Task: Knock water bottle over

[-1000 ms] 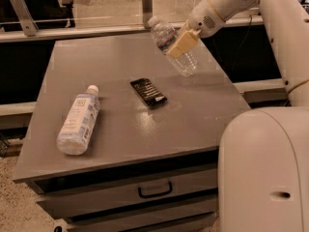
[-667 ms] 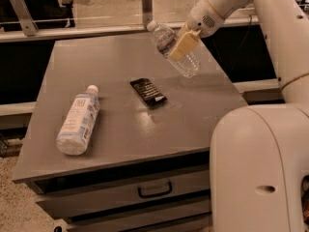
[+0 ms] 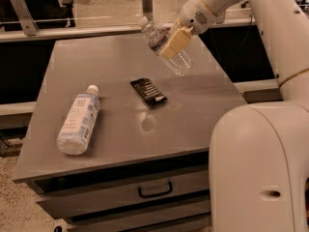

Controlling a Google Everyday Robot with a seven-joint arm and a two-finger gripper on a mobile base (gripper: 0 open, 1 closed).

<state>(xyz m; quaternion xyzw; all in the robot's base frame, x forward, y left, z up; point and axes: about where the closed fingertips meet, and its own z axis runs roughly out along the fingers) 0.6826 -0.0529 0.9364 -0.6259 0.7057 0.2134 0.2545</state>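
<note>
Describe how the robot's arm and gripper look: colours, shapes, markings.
The arm is smooth white rounded shells with thin tan joint rings and a dotted grille near the wrist. The gripper, at the water bottle over the table's far side, has flat pale yellow fingers.

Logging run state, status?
Gripper over table far side, clamped on water bottle. Bottle tilted, not down. Black packet, fatter bottle lying apart.
</note>
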